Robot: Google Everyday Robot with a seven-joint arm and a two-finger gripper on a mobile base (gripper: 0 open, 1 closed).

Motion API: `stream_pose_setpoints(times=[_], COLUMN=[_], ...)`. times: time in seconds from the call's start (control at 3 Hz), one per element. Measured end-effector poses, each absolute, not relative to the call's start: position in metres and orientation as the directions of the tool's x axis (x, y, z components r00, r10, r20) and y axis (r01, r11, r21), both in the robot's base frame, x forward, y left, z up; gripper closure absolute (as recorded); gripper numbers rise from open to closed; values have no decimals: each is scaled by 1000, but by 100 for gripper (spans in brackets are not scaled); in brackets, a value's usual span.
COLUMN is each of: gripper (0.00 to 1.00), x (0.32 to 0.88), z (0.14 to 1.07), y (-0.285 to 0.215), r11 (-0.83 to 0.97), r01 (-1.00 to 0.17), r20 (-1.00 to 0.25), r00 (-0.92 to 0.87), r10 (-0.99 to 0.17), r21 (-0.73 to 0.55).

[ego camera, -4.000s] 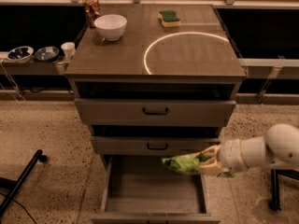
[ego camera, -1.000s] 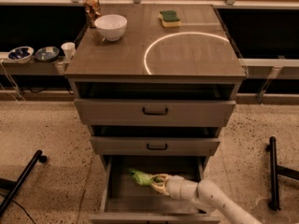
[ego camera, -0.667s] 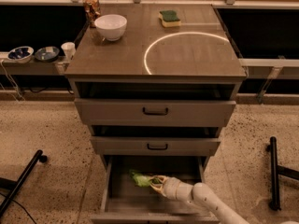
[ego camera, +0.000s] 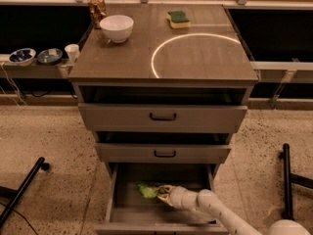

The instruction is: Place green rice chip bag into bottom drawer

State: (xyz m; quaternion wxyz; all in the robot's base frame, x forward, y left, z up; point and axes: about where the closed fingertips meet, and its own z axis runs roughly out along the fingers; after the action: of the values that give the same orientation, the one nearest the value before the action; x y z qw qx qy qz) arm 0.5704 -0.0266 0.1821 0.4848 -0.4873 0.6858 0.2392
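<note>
The gripper (ego camera: 163, 193) reaches into the open bottom drawer (ego camera: 122, 212), a deep grey box, and is opening at the right end of the crinkly green bag (ego camera: 145, 190), which sits low over the flat floor towards the back. On the cabinet top (ego camera: 195, 58) stand one round white bowl (ego camera: 116, 27) near the back left corner and one green-and-yellow sponge (ego camera: 178, 18) by the back edge.

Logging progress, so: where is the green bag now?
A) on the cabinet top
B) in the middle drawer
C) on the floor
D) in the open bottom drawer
D: the bag is inside the bottom drawer, at the tip of the gripper, which reaches into it.
</note>
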Motion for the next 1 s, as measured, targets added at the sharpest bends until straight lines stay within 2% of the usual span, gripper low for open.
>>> stream_pose_setpoints(times=[0.67, 1.0], gripper=[11, 0], x=[570, 562], z=[183, 204], y=[-26, -33], r11=[411, 406], r01=[-900, -901], r20=[-899, -890], r00=[-55, -55], r10=[-435, -453], r21=[-143, -151])
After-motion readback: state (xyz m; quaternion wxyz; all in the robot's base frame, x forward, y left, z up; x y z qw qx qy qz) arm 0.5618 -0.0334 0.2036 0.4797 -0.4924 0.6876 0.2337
